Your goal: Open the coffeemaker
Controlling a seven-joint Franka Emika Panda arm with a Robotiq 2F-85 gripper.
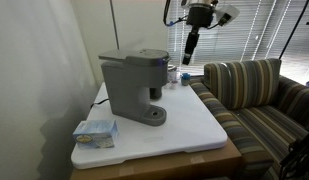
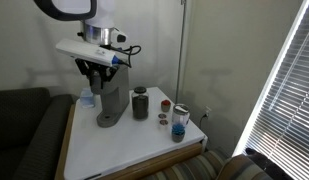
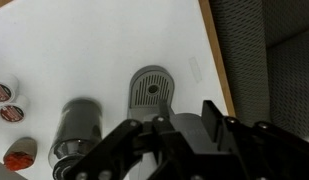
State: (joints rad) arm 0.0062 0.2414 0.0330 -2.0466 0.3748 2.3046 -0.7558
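The grey coffeemaker [image 1: 132,85] stands on the white table; it shows in both exterior views [image 2: 108,100]. Its grey top lid [image 1: 146,55] lies flat and shut. My gripper [image 1: 189,57] hangs partly open beside it, apart from the lid. In an exterior view the gripper [image 2: 97,72] is to the right of the machine's top. In the wrist view the open fingers [image 3: 184,118] overlap the grey top of the coffeemaker [image 3: 182,128], and its round base plate [image 3: 152,92] shows beyond them.
A small dark jar [image 2: 140,103] stands beside the machine. Coffee pods [image 2: 164,106] and a blue cup [image 2: 178,124] sit further along. A blue box [image 1: 95,132] lies at the table's front corner. A striped sofa [image 1: 256,100] borders the table [image 1: 189,130].
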